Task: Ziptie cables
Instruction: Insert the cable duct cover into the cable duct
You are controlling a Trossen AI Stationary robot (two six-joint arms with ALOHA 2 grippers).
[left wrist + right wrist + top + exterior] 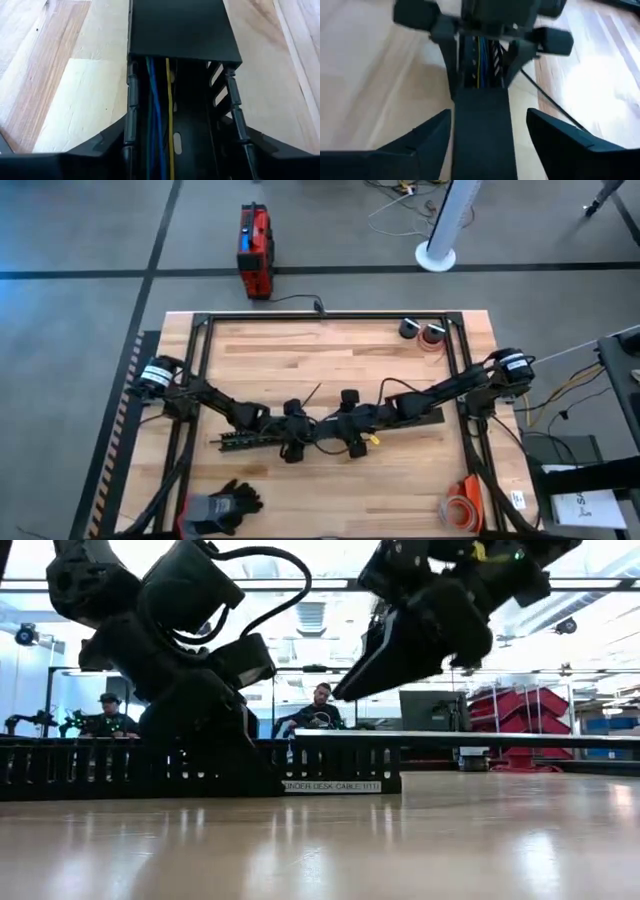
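The pale wooden butcher-block tabletop (330,480) carries a black metal frame (330,318) round its edges, and stands on a grey floor with dark seams, where a red and black case (255,250) lies beyond the far edge. A dark glove (222,505) rests on the tabletop's near left corner and an orange roll (463,505) on its near right. In the low view two seated people (318,708) show in a bright workshop behind, with red bins to the right.

A long black slotted plastic cable duct (330,428) lies across the middle of the tabletop, its long axis running left to right, tilted slightly so the right end lies farther back. Thin blue, yellow and dark cables (159,115) lie inside the duct's open channel, running along its length and passing under the closed lid.

The left gripper (180,150) straddles the duct over the cables, its fingers closed against the outside of both duct walls, holding the duct. The right gripper (482,145) hovers above the lidded stretch, fingers wide apart and empty, facing the left one.
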